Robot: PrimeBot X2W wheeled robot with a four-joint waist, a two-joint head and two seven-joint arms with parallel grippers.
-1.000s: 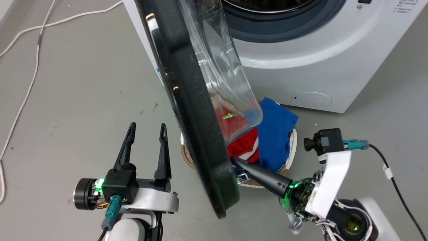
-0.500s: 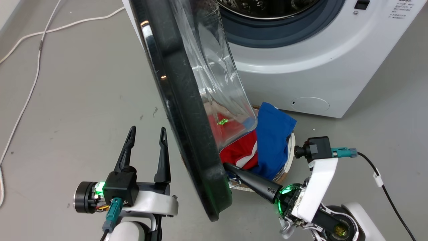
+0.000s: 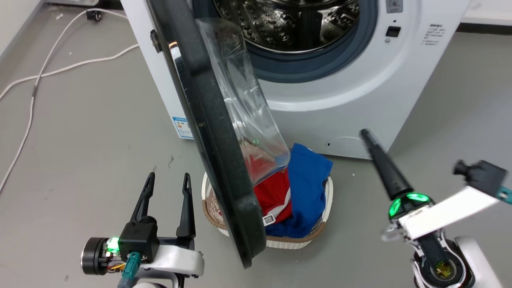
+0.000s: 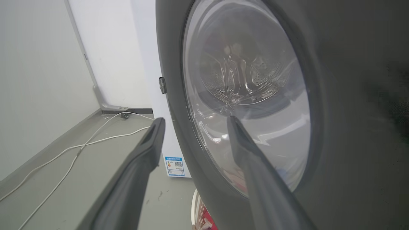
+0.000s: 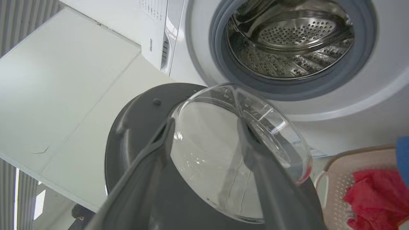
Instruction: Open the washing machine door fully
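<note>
Washing machine door [image 3: 214,136]: top cut off by upper edge. Laundry basket [image 3: 296,243]: partly hidden behind door. Right tool [image 3: 366,135]: blurred

**Left gripper** [image 3: 169,176]: located left of the door [image 3: 218,160], beside its lower half and not touching it. The two fingers point up the head view, roughly parallel, with a wide gap between them. Nothing is held. The left wrist [image 3: 160,256] sits directly below the fingers, with a green light on.

**Right gripper** [image 3: 366,135]: located well to the right of the door, clear of it. In the head view the fingers appear edge-on, slanting up and toward the door. The right wrist view shows them spread and empty. The right wrist [image 3: 406,200] shows a lit green ring.
</note>
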